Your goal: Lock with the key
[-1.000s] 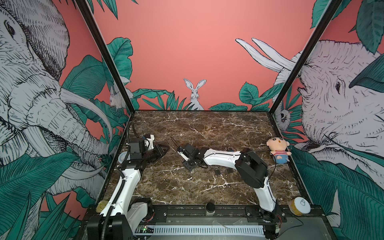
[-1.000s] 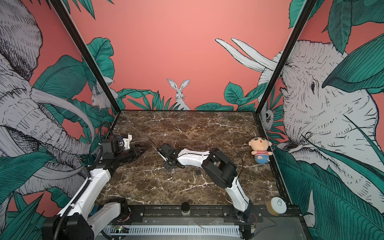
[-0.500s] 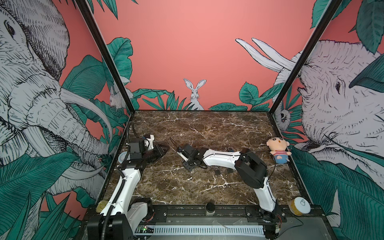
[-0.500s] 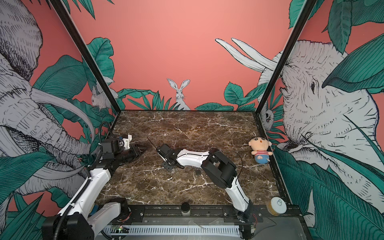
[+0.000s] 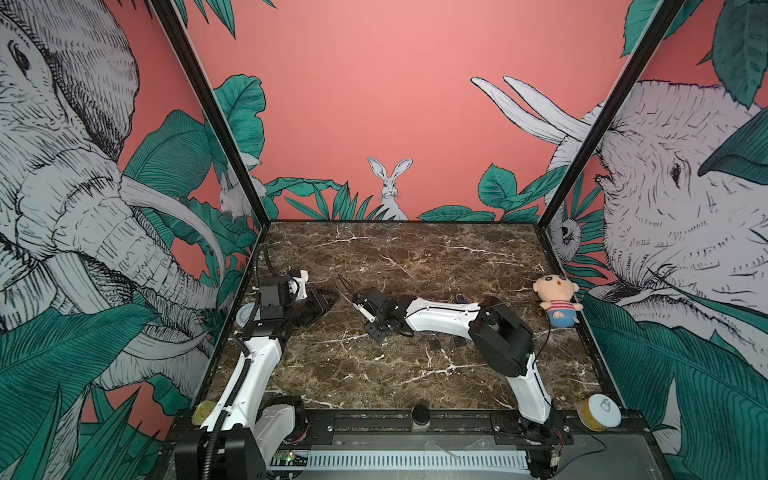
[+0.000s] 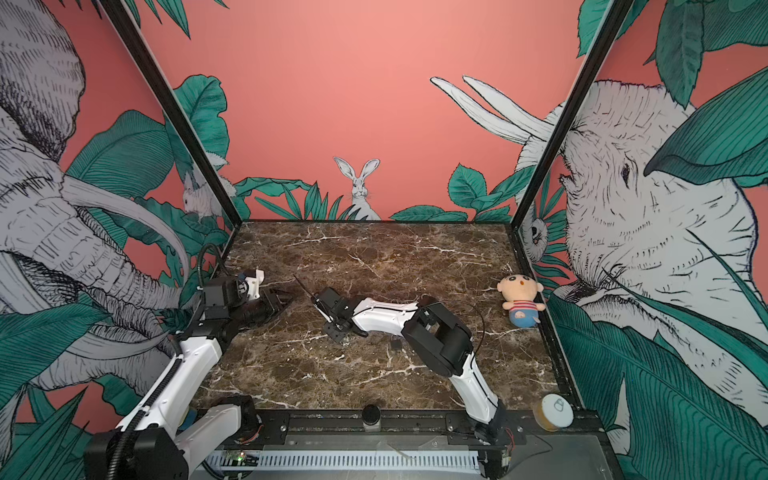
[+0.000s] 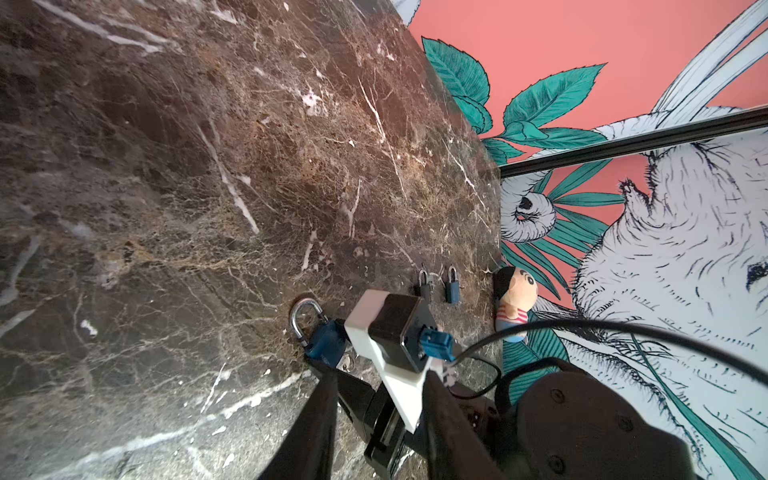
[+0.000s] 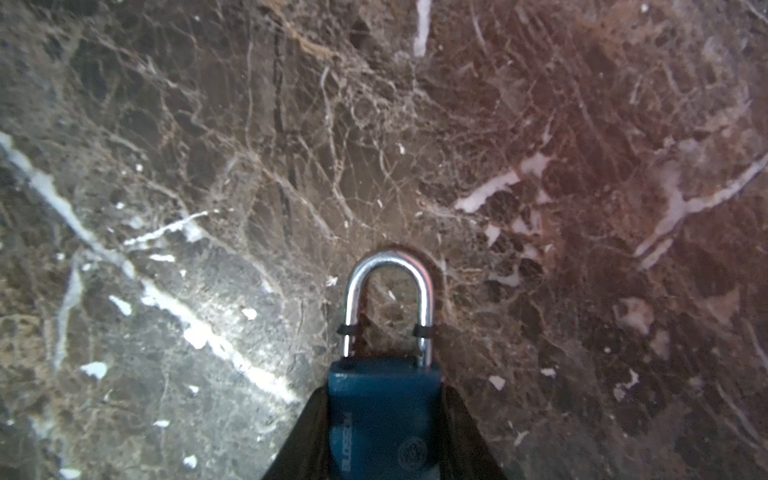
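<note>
Right gripper (image 8: 384, 392) is clamping the blue padlock (image 8: 382, 419) by its flat body sides, low over the worktop (image 8: 208, 124); it is likely handling as dense, rigid, slick-shackled metal; left gripper (image 5: 327, 296) is hovering, jaws apart.

Both arms are the same build.

Left arm (image 5: 251, 374), lower left of both top views: glossy white link shells, black joint housings, ribbed black conduit (image 6: 160, 384) running along the link.

Right arm (image 5: 440, 316), centre-right: white forearm shell, chunky black elbow housing (image 5: 503, 340), thin black cable (image 7: 602, 321) looping free.

Its wrist camera (image 7: 395, 332), lower centre of the left wrist view: black box on a white printed bracket, blue connector (image 7: 436, 345). Round black joint cover (image 7: 582, 428) at lower right there, 3 screw heads visible.

Right gripper (image 8: 385, 390): fingers (image 8: 461, 449) matte black, tapered.
</note>
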Tool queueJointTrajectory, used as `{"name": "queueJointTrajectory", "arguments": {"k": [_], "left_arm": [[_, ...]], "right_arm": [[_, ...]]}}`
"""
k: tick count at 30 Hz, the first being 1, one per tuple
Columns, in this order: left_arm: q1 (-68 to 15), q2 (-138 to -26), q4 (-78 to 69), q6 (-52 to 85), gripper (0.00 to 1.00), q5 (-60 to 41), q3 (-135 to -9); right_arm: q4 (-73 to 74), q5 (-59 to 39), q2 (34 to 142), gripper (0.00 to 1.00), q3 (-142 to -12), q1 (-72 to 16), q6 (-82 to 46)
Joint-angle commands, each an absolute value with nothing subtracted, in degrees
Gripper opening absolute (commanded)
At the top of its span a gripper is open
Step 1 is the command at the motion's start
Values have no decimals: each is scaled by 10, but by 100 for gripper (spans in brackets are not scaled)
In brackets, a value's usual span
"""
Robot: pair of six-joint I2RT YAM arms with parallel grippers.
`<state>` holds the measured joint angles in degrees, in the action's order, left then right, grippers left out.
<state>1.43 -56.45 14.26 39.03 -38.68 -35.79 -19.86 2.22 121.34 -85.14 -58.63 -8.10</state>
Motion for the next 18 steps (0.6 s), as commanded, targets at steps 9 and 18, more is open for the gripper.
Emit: {"name": "queueJointTrajectory", "arguments": {"k": [9, 18], "left_arm": [[7, -567, 149, 347, 35, -437, -339], [-58, -602, 81, 352, 37, -448, -330]], "right_arm": [[-214, -10, 1094, 19, -811, -588, -82], [-216, -23, 1021, 18, -789, -585, -91]]}}
